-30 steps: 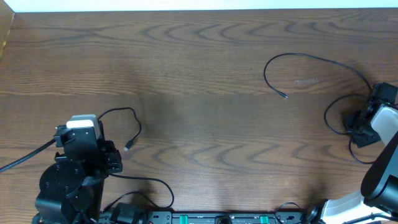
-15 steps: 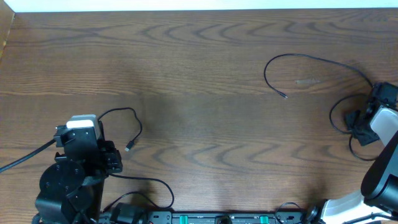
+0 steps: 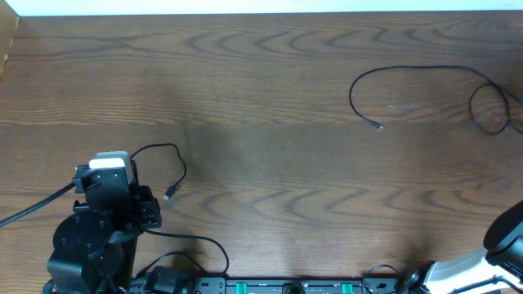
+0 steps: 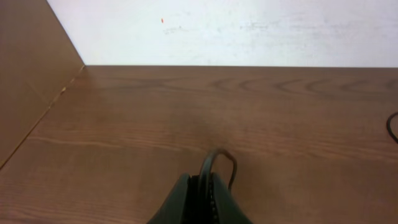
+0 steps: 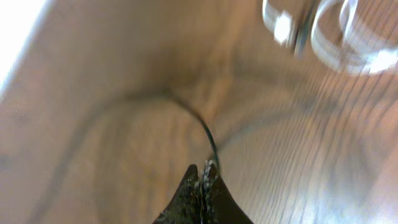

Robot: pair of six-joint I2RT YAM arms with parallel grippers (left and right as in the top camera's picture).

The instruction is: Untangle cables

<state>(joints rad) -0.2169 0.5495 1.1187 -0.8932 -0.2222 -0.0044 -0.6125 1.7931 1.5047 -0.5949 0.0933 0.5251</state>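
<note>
Two thin black cables are apart, the right one on the wooden table and the left one held up above it. The left cable (image 3: 172, 155) arcs from my left gripper (image 3: 139, 208) to a small plug tip (image 3: 167, 193). In the left wrist view my left gripper (image 4: 204, 186) is shut on this cable (image 4: 219, 155). The right cable (image 3: 409, 72) runs from a plug tip (image 3: 376, 126) across to a loop (image 3: 489, 108) at the right edge. My right gripper is out of the overhead view. In the blurred right wrist view my right gripper (image 5: 204, 174) is shut on this cable (image 5: 205, 134).
The left arm's base (image 3: 86, 253) and its thicker wiring (image 3: 188, 241) sit at the front left. A rail (image 3: 286, 286) runs along the front edge. A cardboard wall (image 4: 31, 81) stands at the far left. A white wall (image 4: 249, 31) is behind the table.
My right gripper has moved right and out of the overhead view, dragging the right cable's loop up and to the right edge. The left arm and left cable have not moved.
</note>
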